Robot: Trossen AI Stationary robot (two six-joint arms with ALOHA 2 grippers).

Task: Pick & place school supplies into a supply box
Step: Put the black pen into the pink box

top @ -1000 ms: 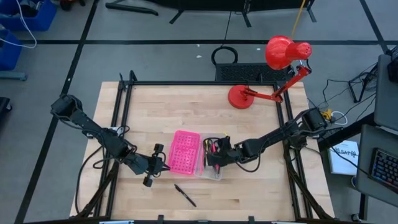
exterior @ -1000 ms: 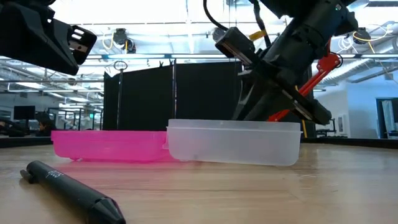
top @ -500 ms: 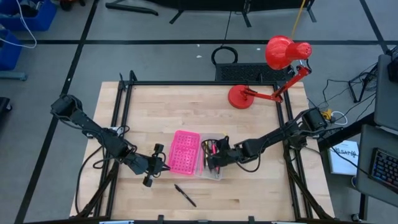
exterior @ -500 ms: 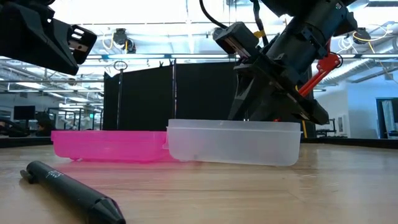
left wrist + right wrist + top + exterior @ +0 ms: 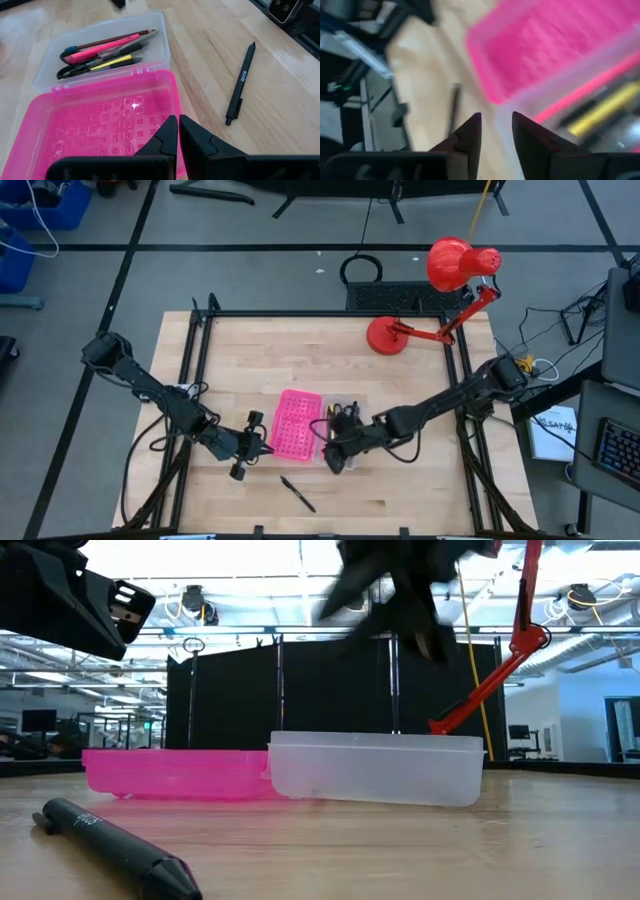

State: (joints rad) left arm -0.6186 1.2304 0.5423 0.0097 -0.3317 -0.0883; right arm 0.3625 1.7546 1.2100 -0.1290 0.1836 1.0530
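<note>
The clear plastic supply box (image 5: 340, 430) with its open pink perforated lid (image 5: 297, 425) lies near the wooden tabletop's (image 5: 300, 350) middle, holding pens and scissors (image 5: 102, 52). The blurred right gripper (image 5: 335, 458), fingers apart and empty, hangs over the box's front end. The left gripper (image 5: 252, 447), fingers together, waits beside the lid. A black pen (image 5: 298, 494) lies at the front edge.

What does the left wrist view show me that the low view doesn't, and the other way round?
Only the left wrist view shows the case's contents: the pens and pencils lying in the clear tray, and the left tool shut above the pink lid. Only the low view shows the red lamp arm behind the case and the blurred right arm above it. Both show the black pen lying loose on the table, outside the case.
</note>
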